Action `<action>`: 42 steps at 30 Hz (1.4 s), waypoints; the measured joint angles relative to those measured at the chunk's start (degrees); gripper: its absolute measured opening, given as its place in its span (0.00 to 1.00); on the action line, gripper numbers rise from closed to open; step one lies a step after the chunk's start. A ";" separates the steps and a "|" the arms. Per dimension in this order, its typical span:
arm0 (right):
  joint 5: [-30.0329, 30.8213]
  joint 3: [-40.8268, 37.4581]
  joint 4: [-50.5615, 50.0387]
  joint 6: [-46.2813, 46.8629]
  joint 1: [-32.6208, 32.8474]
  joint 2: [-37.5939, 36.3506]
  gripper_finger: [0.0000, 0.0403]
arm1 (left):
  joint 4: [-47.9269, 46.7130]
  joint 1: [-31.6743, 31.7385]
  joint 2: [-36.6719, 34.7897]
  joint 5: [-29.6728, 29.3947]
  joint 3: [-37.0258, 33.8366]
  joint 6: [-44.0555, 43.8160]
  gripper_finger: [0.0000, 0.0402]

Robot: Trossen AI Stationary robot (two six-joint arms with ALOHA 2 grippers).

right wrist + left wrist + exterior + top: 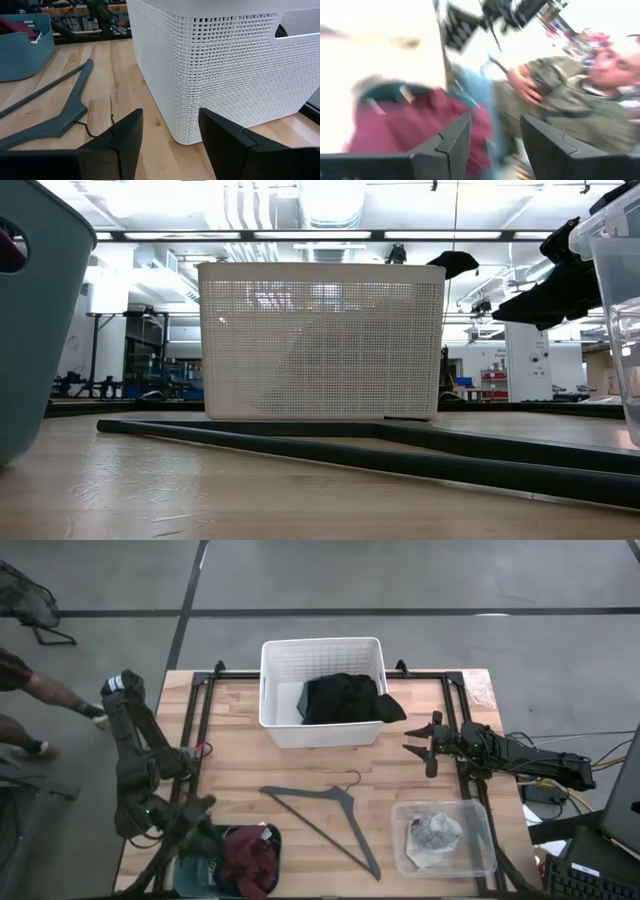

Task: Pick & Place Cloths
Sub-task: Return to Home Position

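A black cloth (345, 698) lies in the white slatted basket (320, 730), one end draped over its right rim. A maroon cloth (250, 860) sits bunched in a teal bin (205, 865) at the table's near left corner, with some teal fabric beside it. A white and pale piece (432, 835) lies in a clear plastic box (480, 858). My left gripper (200, 810) hovers open just above the maroon cloth (395, 120). My right gripper (418, 748) is open, right of the basket's near right corner (180, 135), and touches nothing.
A thin grey hanger (320, 815) lies flat on the table's middle, between the teal bin and the clear box. A person in an olive jacket (570, 100) is beyond the table's near side. Bare wood lies between the basket and the hanger.
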 joint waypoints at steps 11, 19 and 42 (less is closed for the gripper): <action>0.02 -0.02 0.01 0.05 -0.02 0.01 0.51 | -1.18 0.36 -0.21 -38.43 -4.77 23.44 0.44; 0.01 -0.01 -0.01 0.00 0.00 0.00 0.47 | -0.64 4.58 -5.23 -43.29 -14.34 20.03 0.44; 0.00 -0.02 0.01 0.01 -0.01 0.02 0.29 | 0.39 6.28 -38.16 -35.25 -21.02 51.66 0.44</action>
